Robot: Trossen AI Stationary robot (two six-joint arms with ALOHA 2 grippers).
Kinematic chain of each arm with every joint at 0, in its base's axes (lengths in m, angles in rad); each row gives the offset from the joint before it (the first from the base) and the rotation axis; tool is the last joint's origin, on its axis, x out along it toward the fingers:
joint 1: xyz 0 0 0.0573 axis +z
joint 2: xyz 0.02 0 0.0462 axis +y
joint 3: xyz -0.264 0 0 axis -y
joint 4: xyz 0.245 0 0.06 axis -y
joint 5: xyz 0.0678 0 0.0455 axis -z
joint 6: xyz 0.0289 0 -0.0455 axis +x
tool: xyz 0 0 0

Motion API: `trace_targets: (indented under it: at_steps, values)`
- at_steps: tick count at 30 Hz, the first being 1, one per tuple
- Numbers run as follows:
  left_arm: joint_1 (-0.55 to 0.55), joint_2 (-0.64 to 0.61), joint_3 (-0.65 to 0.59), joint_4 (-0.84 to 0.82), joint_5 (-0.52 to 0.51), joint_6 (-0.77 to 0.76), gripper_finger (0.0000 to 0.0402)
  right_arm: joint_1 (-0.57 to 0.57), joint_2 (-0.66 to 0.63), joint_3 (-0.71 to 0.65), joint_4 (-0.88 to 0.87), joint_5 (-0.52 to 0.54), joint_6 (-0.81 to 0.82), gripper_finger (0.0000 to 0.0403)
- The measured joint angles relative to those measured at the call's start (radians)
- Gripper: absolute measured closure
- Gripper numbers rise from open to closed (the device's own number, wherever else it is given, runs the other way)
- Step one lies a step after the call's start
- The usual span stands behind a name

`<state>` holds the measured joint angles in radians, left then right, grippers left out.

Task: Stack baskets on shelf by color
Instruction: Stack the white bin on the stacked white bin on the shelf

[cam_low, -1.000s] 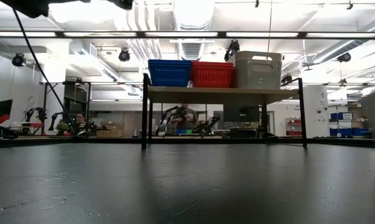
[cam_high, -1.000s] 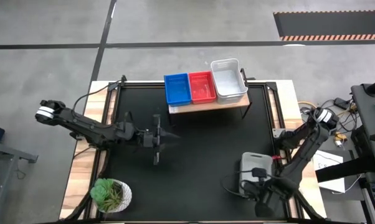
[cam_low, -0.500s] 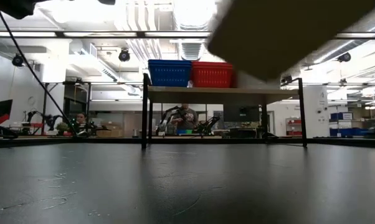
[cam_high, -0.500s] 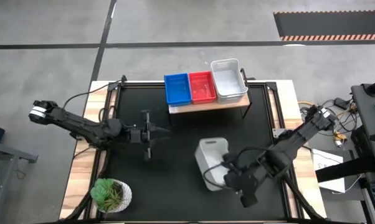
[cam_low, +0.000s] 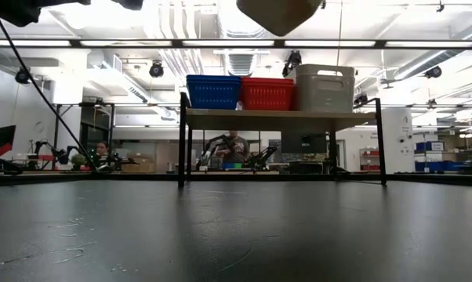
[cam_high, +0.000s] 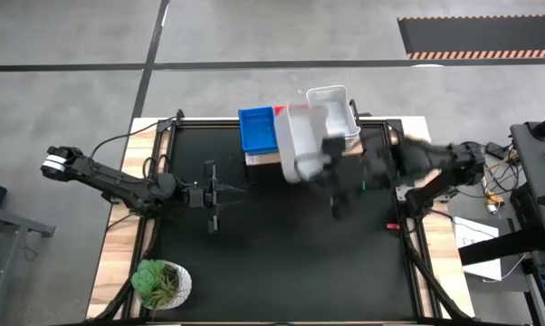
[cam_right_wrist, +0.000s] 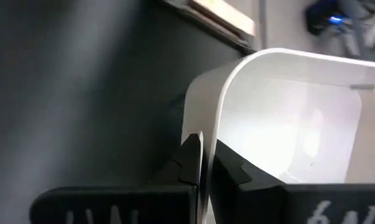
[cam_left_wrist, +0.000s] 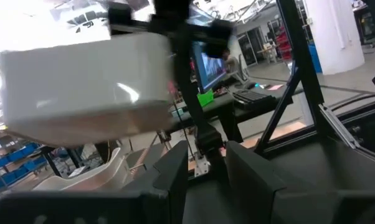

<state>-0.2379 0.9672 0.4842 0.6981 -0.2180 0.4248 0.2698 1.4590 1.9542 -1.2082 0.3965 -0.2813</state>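
Observation:
My right gripper [cam_high: 331,172] is shut on a white basket [cam_high: 300,145] and holds it high over the middle of the light-wood shelf [cam_high: 260,157]. The same basket shows at the top of the low view [cam_low: 279,12] and in the left wrist view [cam_left_wrist: 88,81]. On the shelf [cam_low: 283,117] a blue basket [cam_low: 213,92], a red basket [cam_low: 267,92] and a white basket [cam_low: 324,88] stand side by side on their bottoms. From above, the held basket hides most of the red one. My left gripper [cam_high: 220,193] is open and empty over the table's left half. My right gripper pinches one wall of the white basket at its rim [cam_right_wrist: 203,140], one finger inside the basket and one outside. The fingers slant down from the table's right side. The basket is lifted clear, well above the shelf's baskets, and tilted.
A potted green plant [cam_high: 159,282] stands at the table's near left corner. The black table top [cam_high: 282,254] lies bare in front of the shelf. Cables and equipment lie beyond the table's right edge [cam_high: 490,181].
My right gripper has carried the white basket from the table's near right part up and toward the far edge, fast, until it hangs over the shelf. The basket has turned on the way. My left gripper has drawn back a little toward the table's left edge.

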Motion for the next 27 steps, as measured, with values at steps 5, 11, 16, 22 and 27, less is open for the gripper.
trace_targets:
  at_steps: [5, 11, 16, 22, 27]
  values:
    - [0.000, 0.000, 0.000, 0.000, 0.000, 0.000, 0.0308, -0.211, 0.000, 0.088, -0.024, -0.006, -0.134, 0.0394]
    - [0.000, -0.001, 0.001, 0.000, 0.000, 0.008, 0.0308, -0.461, 0.016, 0.124, -0.100, -0.097, -0.278, 0.0394]
    - [0.000, -0.002, 0.001, 0.000, 0.000, 0.009, 0.0308, -0.582, 0.059, 0.179, -0.287, -0.127, -0.311, 0.0394]
    - [0.000, -0.002, 0.001, 0.000, -0.023, 0.021, 0.0308, -0.600, 0.068, 0.214, -0.365, -0.242, -0.310, 0.0394]
    - [0.001, -0.002, 0.004, 0.001, -0.026, 0.053, 0.0308, -0.600, 0.068, 0.212, -0.363, -0.318, -0.311, 0.0394]
